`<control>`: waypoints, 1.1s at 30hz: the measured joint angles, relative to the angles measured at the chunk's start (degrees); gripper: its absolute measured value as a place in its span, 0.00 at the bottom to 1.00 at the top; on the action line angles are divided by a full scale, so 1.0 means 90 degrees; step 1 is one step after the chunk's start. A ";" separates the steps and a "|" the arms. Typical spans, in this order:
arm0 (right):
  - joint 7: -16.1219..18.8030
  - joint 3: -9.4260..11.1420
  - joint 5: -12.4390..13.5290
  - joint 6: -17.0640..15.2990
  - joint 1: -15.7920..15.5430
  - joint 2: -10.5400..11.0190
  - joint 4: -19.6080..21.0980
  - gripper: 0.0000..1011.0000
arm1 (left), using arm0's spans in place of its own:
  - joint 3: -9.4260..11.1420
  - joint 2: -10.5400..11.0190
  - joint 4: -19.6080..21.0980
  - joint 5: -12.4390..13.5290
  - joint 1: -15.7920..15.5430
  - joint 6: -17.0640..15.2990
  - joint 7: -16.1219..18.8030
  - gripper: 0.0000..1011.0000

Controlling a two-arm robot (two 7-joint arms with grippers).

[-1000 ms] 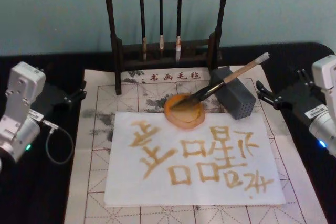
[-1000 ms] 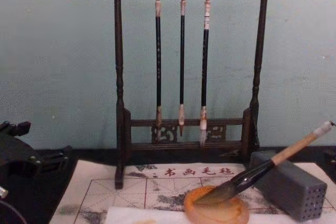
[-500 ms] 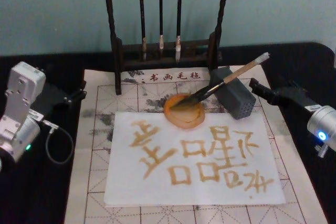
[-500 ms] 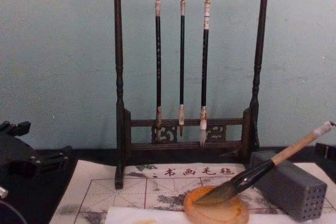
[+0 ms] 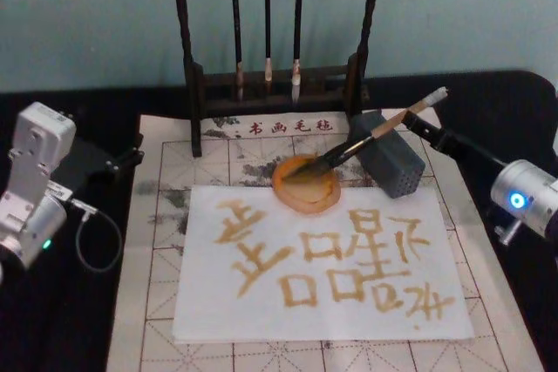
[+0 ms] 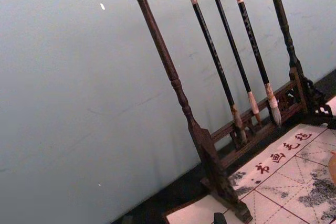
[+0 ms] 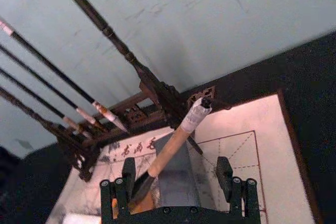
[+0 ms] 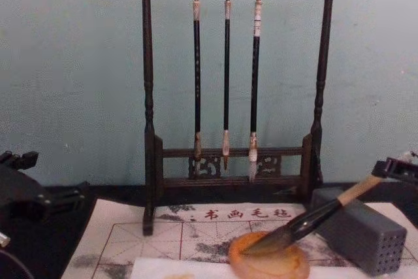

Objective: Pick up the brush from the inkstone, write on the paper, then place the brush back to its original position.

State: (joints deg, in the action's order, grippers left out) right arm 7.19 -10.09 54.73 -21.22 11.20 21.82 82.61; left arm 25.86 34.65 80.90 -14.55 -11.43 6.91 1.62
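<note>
The brush (image 5: 384, 129) lies slanted, its dark bristles in the orange inkstone (image 5: 305, 186) and its tan handle propped on the grey block (image 5: 390, 163). My right gripper (image 5: 425, 128) is at the handle's upper end, near the whitish cap. In the right wrist view that gripper (image 7: 177, 174) is open, and the brush handle (image 7: 170, 150) runs between its fingers (image 7: 128, 174), close to one of them. From the chest, the right gripper (image 8: 396, 167) sits over the brush's (image 8: 323, 212) top end. The paper (image 5: 261, 302) carries ochre characters. My left gripper (image 5: 122, 159) rests open at the left.
A dark wooden rack (image 5: 193, 84) with three thin hanging brushes (image 8: 226, 76) stands behind the inkstone (image 8: 269, 261). A gridded felt mat (image 5: 157, 215) lies under the paper, with black tablecloth on both sides. A cable loops by the left arm (image 5: 35, 189).
My right arm has swung in from the right edge toward the brush's upper end, and its fingers now stand on either side of the handle. The brush and the left arm have not moved.
</note>
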 joint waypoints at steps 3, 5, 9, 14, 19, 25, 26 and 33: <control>-0.0102 0.0025 0.0193 -0.0072 0.0111 -0.0126 -0.0120 0.99 | 0.0000 0.0000 0.0000 0.0000 0.0000 0.0000 0.0000 0.99; -0.0153 0.0025 0.0271 -0.0102 0.0163 -0.0178 -0.0178 0.99 | 0.0000 0.0000 0.0000 0.0000 0.0000 0.0000 0.0000 0.99; -0.0311 0.0013 0.0471 -0.0187 0.0304 -0.0317 -0.0337 0.99 | 0.0000 0.0000 0.0000 0.0000 -0.0001 0.0000 0.0000 0.99; -0.0446 0.0001 0.0644 -0.0211 0.0410 -0.0426 -0.0450 0.99 | 0.0000 0.0000 0.0000 0.0000 0.0000 0.0000 0.0000 0.99; -0.0549 -0.0006 0.0802 -0.0204 0.0521 -0.0531 -0.0564 0.99 | 0.0000 0.0000 0.0000 0.0000 0.0000 0.0000 0.0000 0.99; -0.0654 -0.0058 0.0951 -0.0150 0.0674 -0.0609 -0.0729 0.99 | 0.0000 0.0000 0.0000 0.0000 0.0000 0.0000 0.0000 0.99; -0.0665 -0.0067 0.0962 -0.0143 0.0690 -0.0614 -0.0749 0.99 | 0.0000 0.0000 0.0000 0.0000 0.0000 0.0000 0.0000 0.99; -0.0729 -0.0152 0.1068 -0.0094 0.0795 -0.0635 -0.0870 0.99 | 0.0000 0.0000 0.0000 0.0000 0.0000 0.0000 0.0000 0.99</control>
State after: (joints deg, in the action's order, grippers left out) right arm 0.63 -11.46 64.34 -22.06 18.36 16.10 74.79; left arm 25.86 34.64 80.90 -14.55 -11.43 6.91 1.62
